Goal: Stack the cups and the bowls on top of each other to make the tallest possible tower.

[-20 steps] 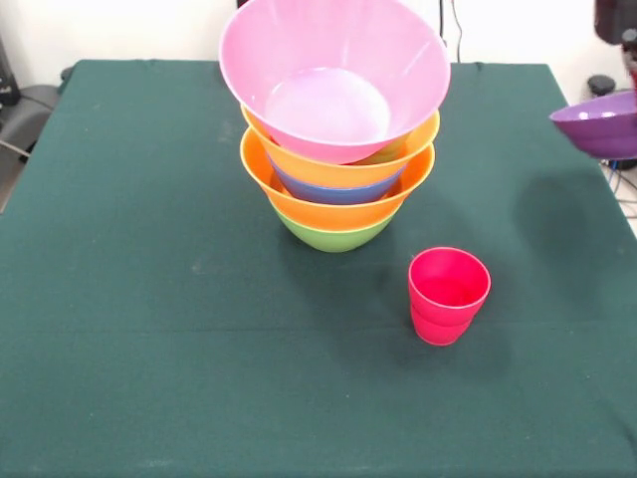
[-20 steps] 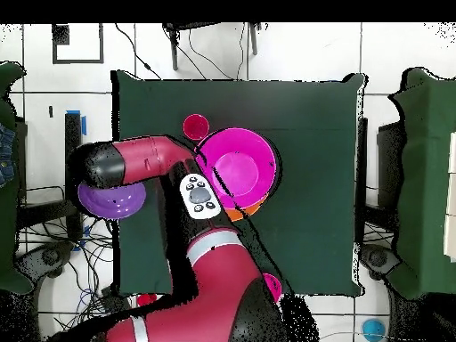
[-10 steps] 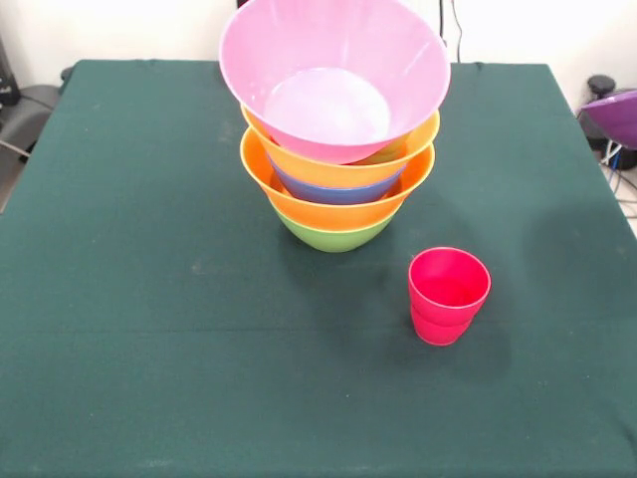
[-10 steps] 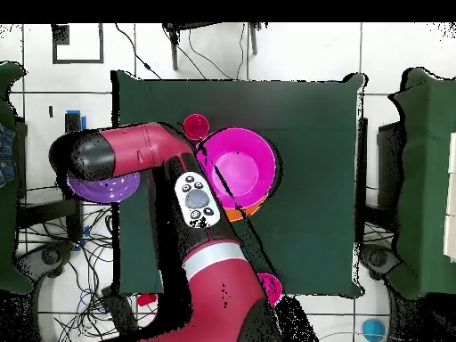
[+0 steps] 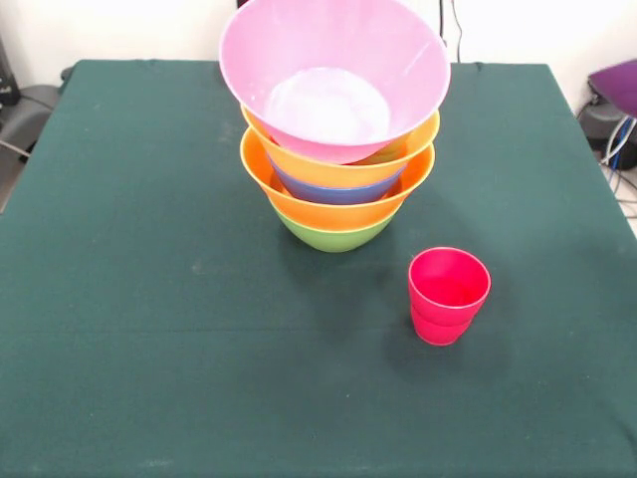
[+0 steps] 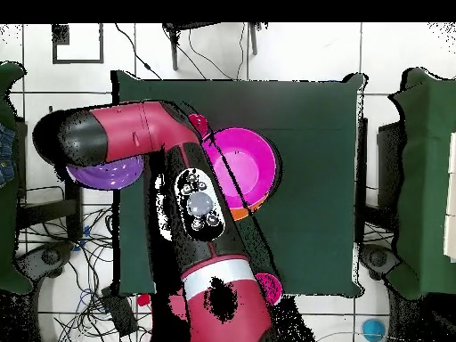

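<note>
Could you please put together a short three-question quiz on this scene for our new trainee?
1. True or false: the pink bowl sits at the top of the tower.
2. Which colour is the bowl at the tower's base? A) green B) purple C) red
3. Fill in: the purple bowl is held ___ the table, beyond its edge.

Key:
1. True.
2. A: the green bowl is at the bottom, under orange rims.
3. Off: in the overhead view it shows under the arm, past the table's edge; the tool itself is hidden.
</note>
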